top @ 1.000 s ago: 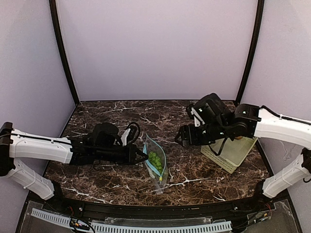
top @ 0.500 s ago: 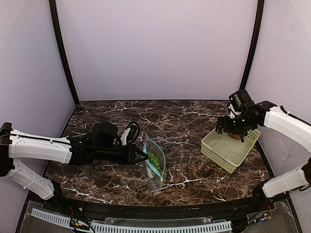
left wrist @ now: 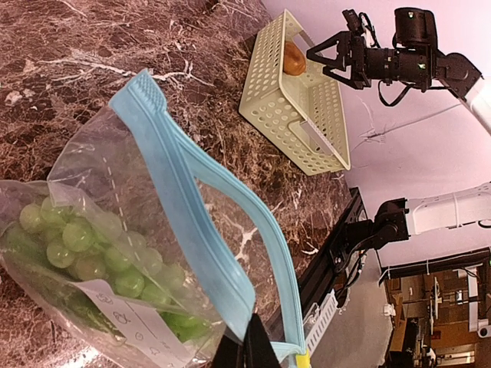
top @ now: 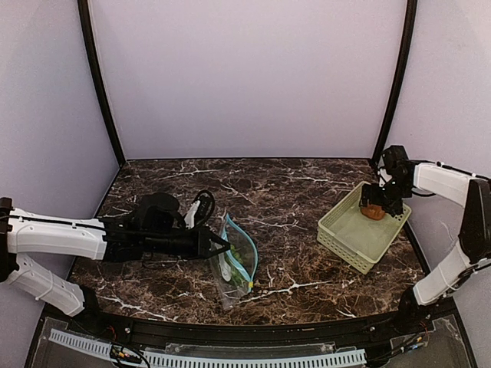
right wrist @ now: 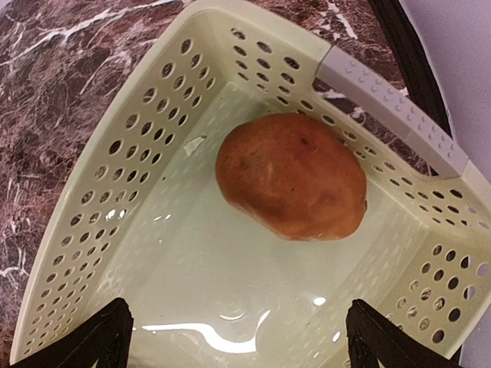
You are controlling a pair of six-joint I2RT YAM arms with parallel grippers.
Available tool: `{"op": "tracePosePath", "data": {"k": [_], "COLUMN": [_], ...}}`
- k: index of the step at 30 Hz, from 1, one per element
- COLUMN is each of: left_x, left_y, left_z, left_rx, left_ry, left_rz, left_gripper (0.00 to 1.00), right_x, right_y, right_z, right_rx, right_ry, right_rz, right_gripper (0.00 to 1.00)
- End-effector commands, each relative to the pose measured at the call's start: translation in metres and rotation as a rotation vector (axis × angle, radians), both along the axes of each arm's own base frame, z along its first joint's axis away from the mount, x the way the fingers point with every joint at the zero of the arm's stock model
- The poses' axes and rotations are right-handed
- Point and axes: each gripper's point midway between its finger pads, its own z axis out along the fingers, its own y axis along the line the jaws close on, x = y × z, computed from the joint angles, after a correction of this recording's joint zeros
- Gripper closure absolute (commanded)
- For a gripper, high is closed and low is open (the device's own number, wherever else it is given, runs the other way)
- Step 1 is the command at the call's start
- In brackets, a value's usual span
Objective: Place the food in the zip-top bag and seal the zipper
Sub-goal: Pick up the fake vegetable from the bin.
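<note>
Left fingers (left wrist: 247, 351) clamp the zipper (left wrist: 192, 205) of the zip-top bag (left wrist: 84, 176); right fingers (right wrist: 88, 343) stand open, potato (right wrist: 290, 186) just ahead in the basket (right wrist: 115, 192).

Only one printed item can be made out. A white label (left wrist: 126, 326) is stuck on the clear zip-top bag (left wrist: 100, 192), at the lower left of the left wrist view. Faint grey marks are printed on it. One is shaped like the digit 2 and small ring-like signs sit beside it, but no word can be read. In the top view the same label (top: 225, 270) is seen only as a small white patch, too small to be read.
</note>
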Motion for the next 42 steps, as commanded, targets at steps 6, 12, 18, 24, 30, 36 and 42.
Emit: {"op": "tracePosePath", "data": {"k": [6, 12, 18, 24, 30, 36, 42], "left_x": [-0.001, -0.001, -0.001, -0.002, -0.002, -0.002, -0.002], "left_y": [0.012, 0.013, 0.013, 0.014, 0.014, 0.012, 0.010], "left_z": [0.003, 0.004, 0.003, 0.002, 0.000, -0.003, -0.004], "left_rx": [-0.014, -0.016, -0.016, -0.016, -0.019, -0.026, -0.028], "left_ry": [-0.010, -0.010, -0.006, -0.003, -0.003, 0.007, 0.011], "left_rz": [0.024, 0.028, 0.026, 0.025, 0.028, 0.023, 0.019], "left_gripper": [0.99, 0.99, 0.99, 0.99, 0.99, 0.99, 0.99], "right_x": [0.038, 0.053, 0.060, 0.064, 0.053, 0.035, 0.023], "right_y": [-0.034, -0.037, -0.046, -0.036, -0.016, 0.008, 0.012], "right_z": [-0.006, -0.018, -0.028, -0.037, -0.032, -0.024, -0.023], "right_rx": [0.035, 0.012, -0.023, 0.023, 0.122, 0.169, 0.123], "right_ry": [-0.061, -0.050, -0.037, -0.039, -0.051, -0.034, 0.001], "right_rz": [-0.014, 0.031, 0.028, 0.064, 0.106, 0.155, 0.162], "right_gripper": [0.02, 0.01, 0.01, 0.01, 0.01, 0.02, 0.03]}}
